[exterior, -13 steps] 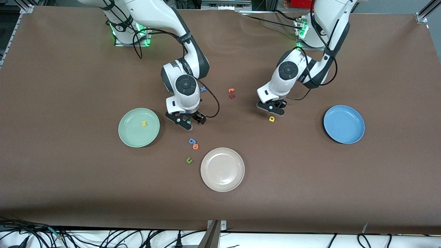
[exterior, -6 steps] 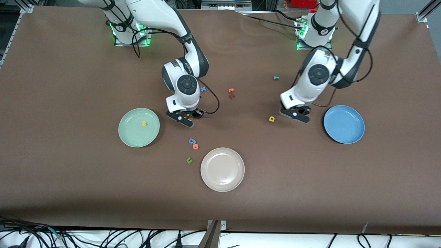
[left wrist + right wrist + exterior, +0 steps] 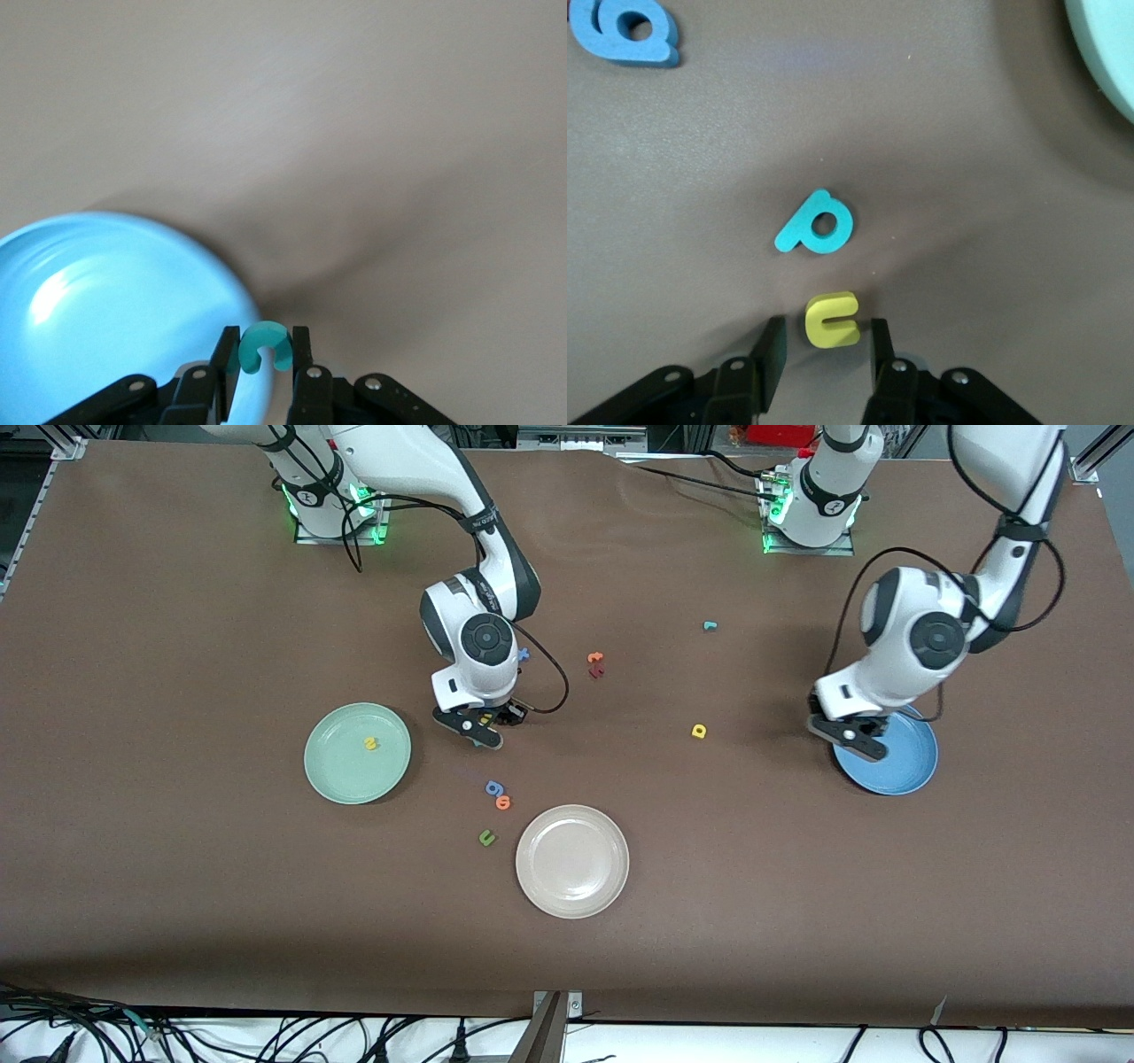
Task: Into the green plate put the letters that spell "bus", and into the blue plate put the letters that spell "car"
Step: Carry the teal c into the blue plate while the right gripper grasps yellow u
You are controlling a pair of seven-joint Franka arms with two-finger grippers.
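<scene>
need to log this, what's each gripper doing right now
Left gripper: shut on the small teal foam letter c.
Right gripper: fingers either side of the small yellow foam letter u, grip unclear.

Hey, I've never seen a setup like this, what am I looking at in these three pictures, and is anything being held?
These are two white robot arms bolted to a brown table, each ending in a two-finger gripper. The wide picture comes from a high camera facing them; the other two come from cameras on the arms' wrists.

On the table lie three plates, the green plate, the blue plate and a beige plate, plus small scattered foam letters. One yellow letter already sits in the green plate.

The left gripper is shut on a teal c and hangs over the blue plate's rim. The right gripper is down at the table beside the green plate, its fingers on either side of a yellow u; I cannot tell whether they grip it yet. A teal b lies next to it.
</scene>
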